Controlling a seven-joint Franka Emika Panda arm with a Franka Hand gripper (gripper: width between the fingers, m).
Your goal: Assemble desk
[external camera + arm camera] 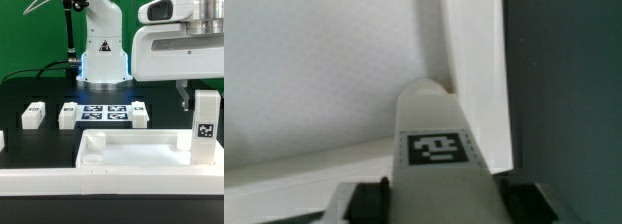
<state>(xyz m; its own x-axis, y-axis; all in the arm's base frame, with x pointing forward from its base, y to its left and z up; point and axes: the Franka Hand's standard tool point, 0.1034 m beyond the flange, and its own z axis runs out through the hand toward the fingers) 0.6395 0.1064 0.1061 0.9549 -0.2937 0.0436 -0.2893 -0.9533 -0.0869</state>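
Two-finger gripper [203,100] of the white robot arm, at the exterior view's right, with its fingers [183,97] closed against the sides of one short white square-section plastic leg [205,125]. The leg is held upright, with a black-and-white tag on its visible face. In the wrist view the same leg [438,130] lies between the two fingers [512,198] of the gripper [441,195], its tag facing the camera. Its far end sits at the raised rim of the large flat white rectangular plastic panel [313,90], beside the dark table. Whether that end is seated in a corner socket cannot be told. In the exterior view the panel [135,152] lies flat at the front of the black table [30,140], with the held leg over its corner on the exterior view's right. Further white tagged legs [68,113] lie loose behind the panel, on either side of the marker board [103,110], apart from one another.
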